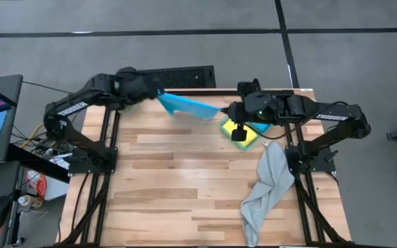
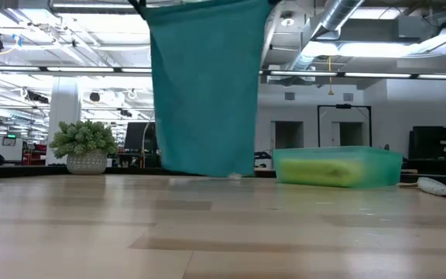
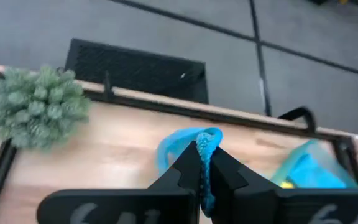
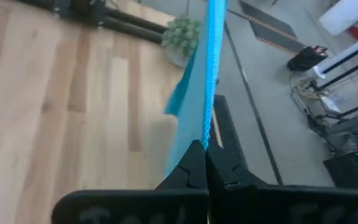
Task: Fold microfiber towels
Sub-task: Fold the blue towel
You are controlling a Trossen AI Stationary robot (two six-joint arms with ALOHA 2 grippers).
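while both arms reach over the table's (image 1: 185, 172) far edge, the left gripper (image 3: 204, 171) and right gripper (image 4: 206, 155) are each clenched on a top corner of a blue towel (image 2: 204, 89), which hangs stretched between them above the wood. a grey towel (image 1: 267, 186) lies crumpled by the right edge, near a green bin (image 2: 339, 167).

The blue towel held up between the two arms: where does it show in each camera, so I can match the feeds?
High view: blue towel stretched across the table's far edge, between both arms.
Low view: hangs as a broad sheet, upper centre, lower edge just above the table.
Left wrist view: bunched corner pinched in the left pincer.
Right wrist view: taut edge rising from the right pincer.
Shared landmark: the potted plant, seen in the low and wrist views.
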